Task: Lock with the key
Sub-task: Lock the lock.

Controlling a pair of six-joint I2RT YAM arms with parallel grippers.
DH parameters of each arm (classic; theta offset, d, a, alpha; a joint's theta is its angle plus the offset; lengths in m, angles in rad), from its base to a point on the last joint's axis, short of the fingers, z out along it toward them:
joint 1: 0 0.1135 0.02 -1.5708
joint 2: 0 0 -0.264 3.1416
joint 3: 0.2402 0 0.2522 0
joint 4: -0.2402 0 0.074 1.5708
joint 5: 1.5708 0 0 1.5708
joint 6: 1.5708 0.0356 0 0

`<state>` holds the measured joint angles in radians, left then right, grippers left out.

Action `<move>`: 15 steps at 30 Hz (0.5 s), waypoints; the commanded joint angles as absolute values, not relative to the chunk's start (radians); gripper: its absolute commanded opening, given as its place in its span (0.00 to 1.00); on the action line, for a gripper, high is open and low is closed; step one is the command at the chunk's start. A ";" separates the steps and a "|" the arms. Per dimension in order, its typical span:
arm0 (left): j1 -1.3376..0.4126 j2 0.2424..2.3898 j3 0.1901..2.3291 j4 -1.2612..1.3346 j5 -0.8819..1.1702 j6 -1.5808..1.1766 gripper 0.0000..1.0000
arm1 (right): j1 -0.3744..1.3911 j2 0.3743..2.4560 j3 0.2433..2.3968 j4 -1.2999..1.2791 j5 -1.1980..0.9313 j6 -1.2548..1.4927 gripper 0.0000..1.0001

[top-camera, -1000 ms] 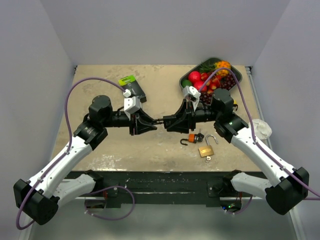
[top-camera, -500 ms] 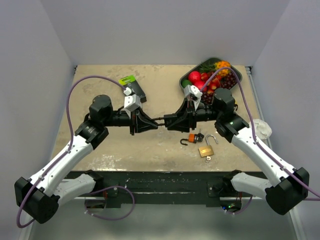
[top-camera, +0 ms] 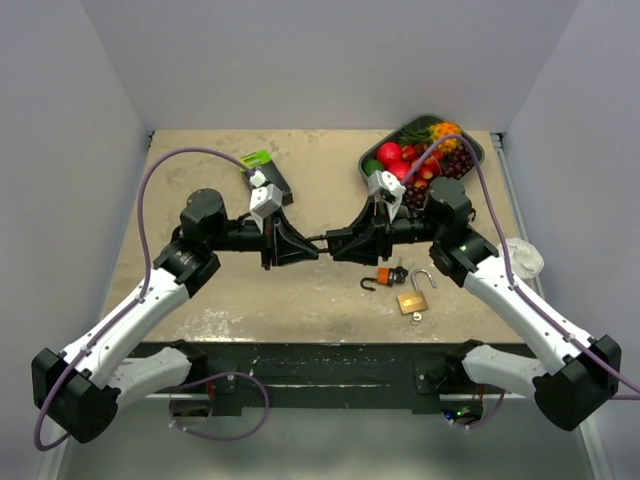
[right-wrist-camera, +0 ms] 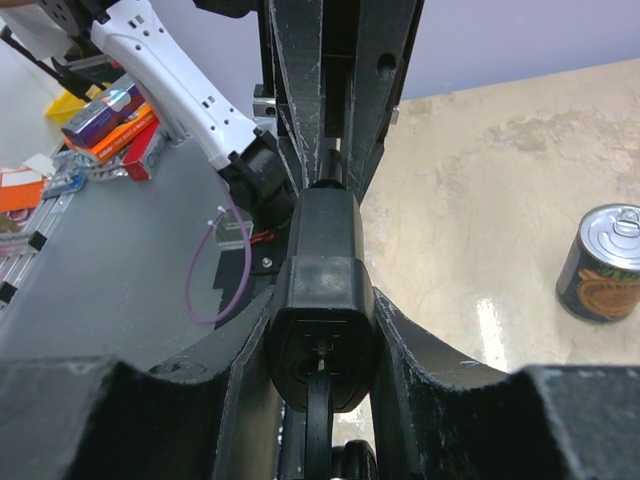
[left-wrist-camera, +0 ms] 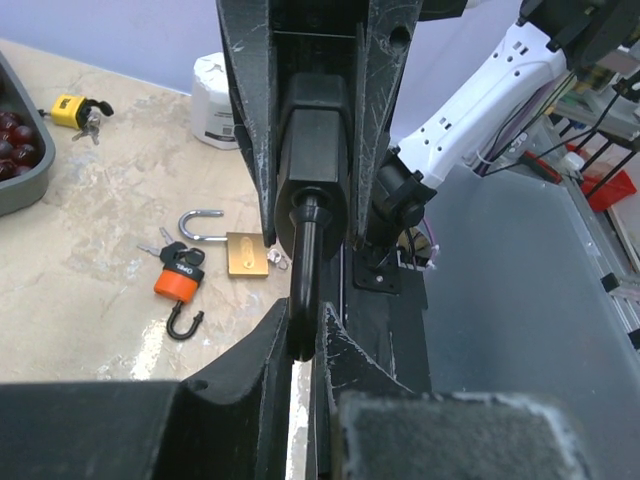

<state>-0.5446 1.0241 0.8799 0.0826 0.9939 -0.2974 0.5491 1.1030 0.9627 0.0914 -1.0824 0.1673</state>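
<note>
Left gripper (left-wrist-camera: 302, 325): narrow, pinching the shackle (left-wrist-camera: 303, 250) of the black padlock (right-wrist-camera: 325, 240).
Right gripper (right-wrist-camera: 322, 340): clamped on the padlock's body, keyhole (right-wrist-camera: 318, 365) facing its wrist.
Black padlock: in the air mid-table, between both grippers.
Table (top-camera: 330, 170), near right: orange padlock (left-wrist-camera: 178, 285) with keys (left-wrist-camera: 165, 250), just beside a brass padlock (left-wrist-camera: 245, 255).
Far right: fruit tray (top-camera: 473, 150).

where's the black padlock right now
In the top view the black padlock is held above the middle of the table: body in the right gripper, shackle pinched by the left gripper.
</note>
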 commanded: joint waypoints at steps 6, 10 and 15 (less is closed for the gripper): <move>-0.638 1.061 0.916 0.374 0.934 -0.410 0.00 | 0.684 1.152 0.930 0.271 -1.080 0.216 0.00; -0.663 1.077 0.928 0.408 0.928 -0.428 0.00 | 0.716 1.175 0.927 0.299 -1.068 0.219 0.00; -0.683 1.100 0.943 0.459 0.922 -0.459 0.00 | 0.745 1.196 0.914 0.296 -1.065 0.198 0.00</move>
